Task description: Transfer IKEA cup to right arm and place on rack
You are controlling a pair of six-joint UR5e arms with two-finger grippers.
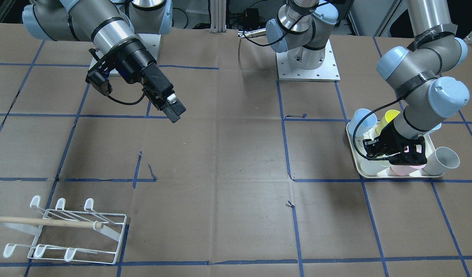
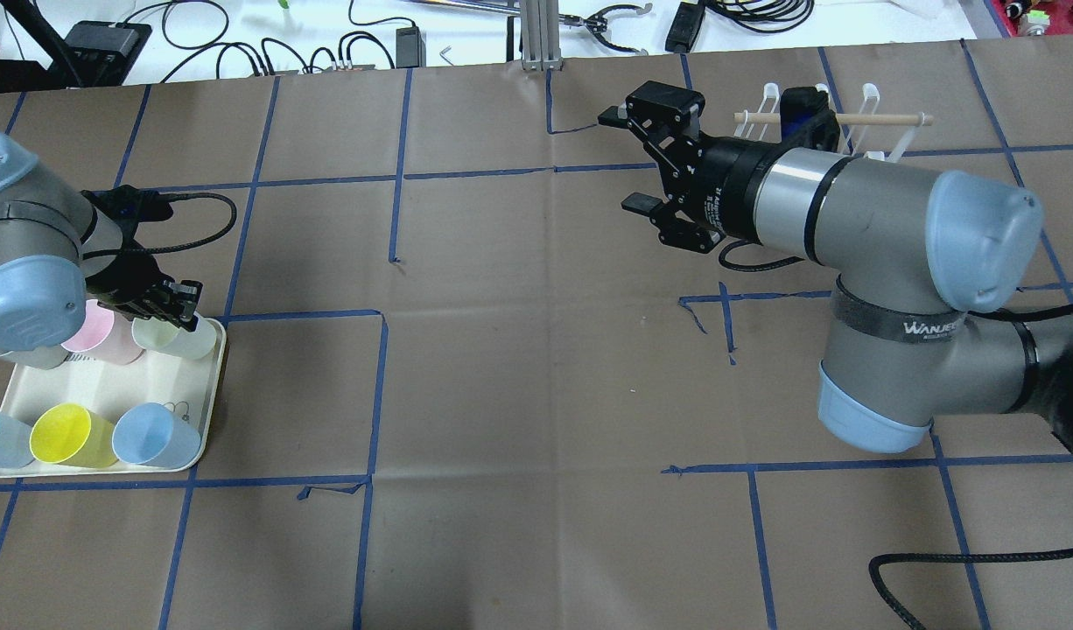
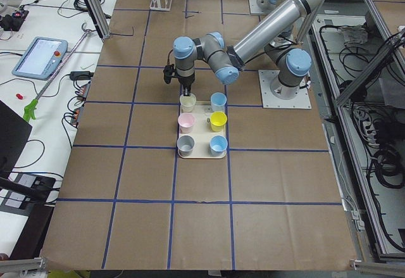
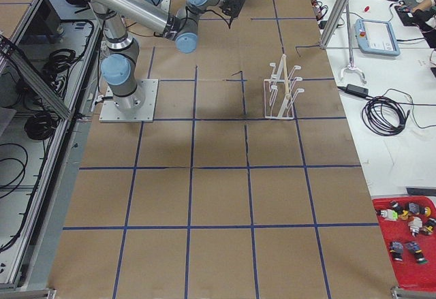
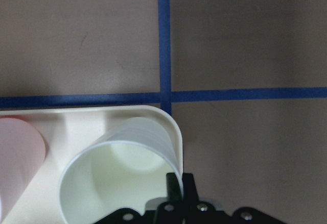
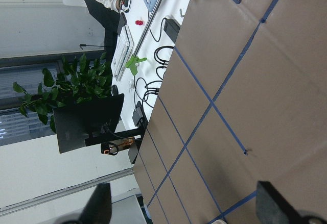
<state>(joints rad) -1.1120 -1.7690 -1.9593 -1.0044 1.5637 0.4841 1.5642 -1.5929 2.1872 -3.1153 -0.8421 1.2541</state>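
The cup (image 5: pixel 115 175) is a plain, pale creamy-white beaker that widens toward its mouth. It stands upright and empty in a corner of the cream tray (image 2: pixel 211 389) at the robot's left end of the table (image 2: pixel 536 376), with the left gripper (image 5: pixel 180 185) pinching its wall at the rim between two fingers. A pink cup (image 2: pixel 99 332) stands just beside it, and a yellow cup (image 2: pixel 62 435), two blue cups (image 2: pixel 156 435) and a grey cup (image 3: pixel 185 143) fill the rest of the tray. Well apart at the other end, the right gripper (image 2: pixel 631 162) hangs above the table with its fingers spread and nothing between them, and the white wire rack (image 1: pixel 66 231) stands beyond it, partly covered by that arm in the overhead view.
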